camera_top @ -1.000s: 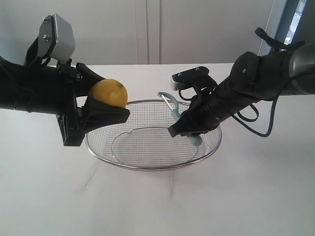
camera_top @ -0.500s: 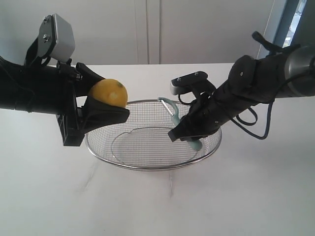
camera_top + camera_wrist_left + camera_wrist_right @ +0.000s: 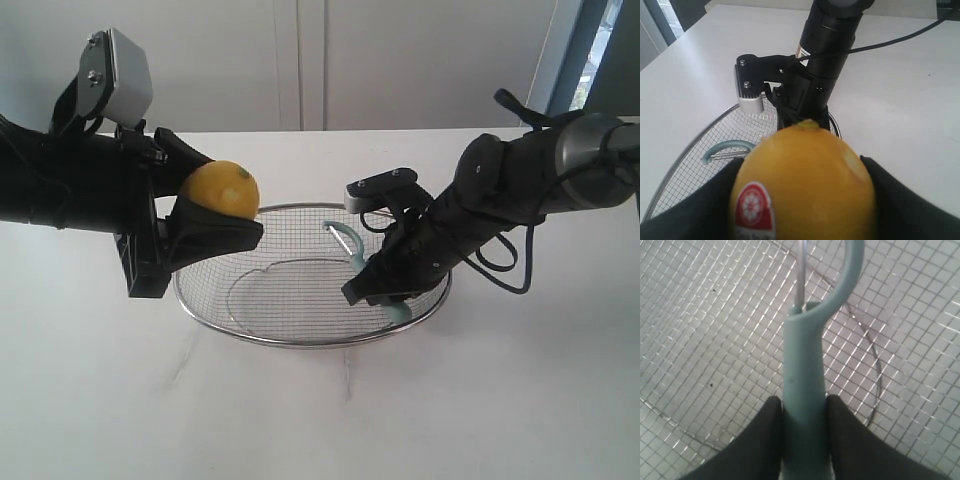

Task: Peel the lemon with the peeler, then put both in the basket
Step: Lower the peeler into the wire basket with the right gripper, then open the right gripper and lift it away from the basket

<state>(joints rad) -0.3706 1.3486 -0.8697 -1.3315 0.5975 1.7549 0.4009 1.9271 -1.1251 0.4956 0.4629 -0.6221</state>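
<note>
Here, white tabletop (image 3: 520, 400) under basket (image 3: 300, 340), pale wall (image 3: 420, 60).

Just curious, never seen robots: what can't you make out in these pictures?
- Underside of small oval yellow lemon: left pincer covers it, exterior view.
- Blade of pale teal-green peeler: cut by right wrist view's edge; tiny in exterior view.
- Whether peeler touches silver wire-mesh basket: unclear, every view.

A white table (image 3: 330, 420) (faintly glossy) runs back to a pale panelled wall (image 3: 400, 60).
</note>
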